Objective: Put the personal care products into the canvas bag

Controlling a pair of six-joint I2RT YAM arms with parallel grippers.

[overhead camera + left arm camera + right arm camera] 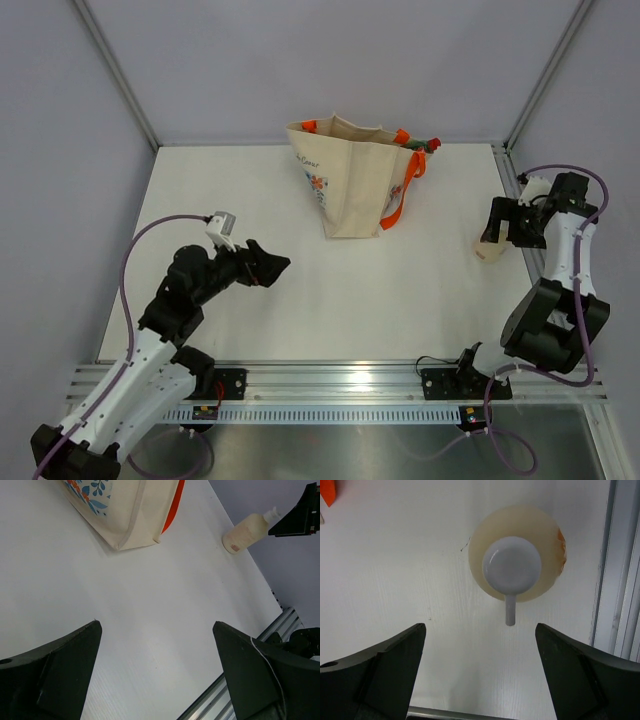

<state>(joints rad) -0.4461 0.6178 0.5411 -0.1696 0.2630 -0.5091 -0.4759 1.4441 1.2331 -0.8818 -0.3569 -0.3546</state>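
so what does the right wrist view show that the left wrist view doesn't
Only the right wrist view looks straight down on the pump bottle, showing its round white pump head and spout. Only the left wrist view shows the printed side of the canvas bag and the bottle's cream flank. Both share the bottle and the white table.

Lighting: bright, even, diffuse, from overhead. The white desk (300, 300) reads light grey in all three views. Shadows soft and short: a faint one at the base of the canvas bag (345, 190). Mild sheen on the head of the pump bottle (512, 570). The right claw's fingers (375, 675) close to lens, dark, detail lost. Edges elsewhere crisp
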